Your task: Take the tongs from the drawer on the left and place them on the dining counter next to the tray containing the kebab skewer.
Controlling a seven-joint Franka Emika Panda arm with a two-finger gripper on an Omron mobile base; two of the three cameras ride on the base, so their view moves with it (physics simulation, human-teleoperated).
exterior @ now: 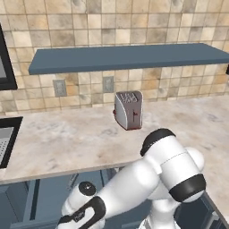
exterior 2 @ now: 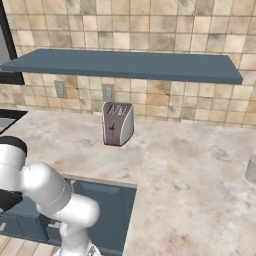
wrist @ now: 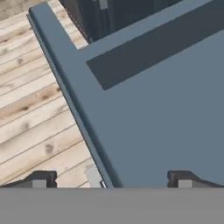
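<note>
While the gripper hangs low over the pulled-out drawer, its two dark fingertips stand wide apart with nothing between them, straddling the drawer's front edge, one tip over the wooden floor and the other over the slate-blue inside. And that's the worry: from the hand view the drawer floor looks bare, no tongs to be seen in the part that shows, so a blind descent could close on nothing, or the outer finger could catch the drawer's front panel and jar it. Whether the tongs lie further back under the shadowed strip, I can't tell. Up top, the arm is folded hard, elbow high by the counter edge, forearm plunging down below the stone lip in front of the toaster; in the right base view the white links curl down beside the blue cabinet fronts. Dining counter, tray, skewer: none to report from here.
</note>
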